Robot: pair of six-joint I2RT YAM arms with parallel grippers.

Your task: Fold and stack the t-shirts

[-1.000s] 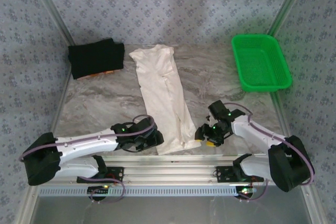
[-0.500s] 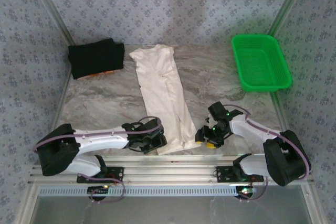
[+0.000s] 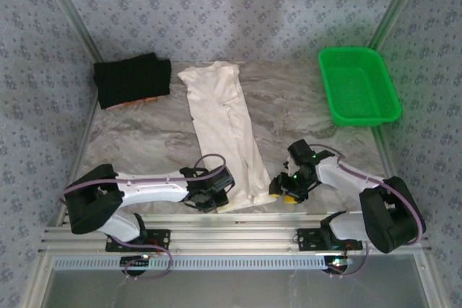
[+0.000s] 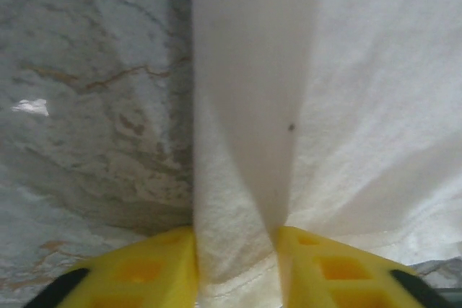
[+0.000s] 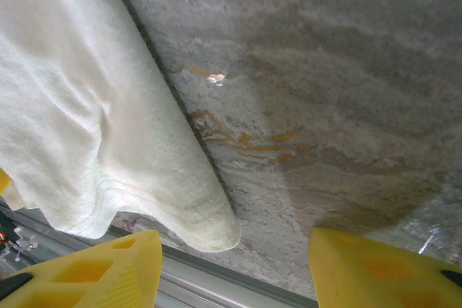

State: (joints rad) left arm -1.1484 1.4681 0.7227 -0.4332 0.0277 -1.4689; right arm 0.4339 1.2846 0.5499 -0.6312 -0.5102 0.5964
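Left gripper [image 3: 218, 197] has slid right since a second ago. It now sits on the near left corner of the white shirt [image 3: 224, 124]. Elbow and shoulder have swung in with it, away from the table's left edge.

Left wrist view: gripper [image 4: 234, 261] is still closing around a raised ridge of the shirt [image 4: 346, 106] at the hem. Both yellow fingers [image 4: 137, 275] are coming in on the cloth from either side. Bare table [image 4: 86, 106] lies left of the ridge. It stood wider a second ago and has pinched in since.

Right gripper [image 3: 284, 191] has barely moved. It's low over the table [image 3: 137, 142], at the shirt's near right corner.

Right wrist view: gripper [image 5: 229, 268] stands apart, with a corner of the shirt between the fingers, along with table [image 5: 325, 106] and the metal rail at the near edge. The shirt's [image 5: 94, 142] rounded hem corner lies just beside the finger [image 5: 86, 268] on the picture's left. I can't tell whether they touch.

The white shirt hasn't shifted. It's a long strip folded lengthwise, running from the far middle of the table to the near edge, its near end between the two grippers.

Black shirt [image 3: 131, 79] is unchanged too, folded at the far left corner, with an orange bit [image 3: 148, 99] poking out at its near edge. It's well apart from the white one.

Basket [image 3: 361, 119] is at the far right, same place as before.
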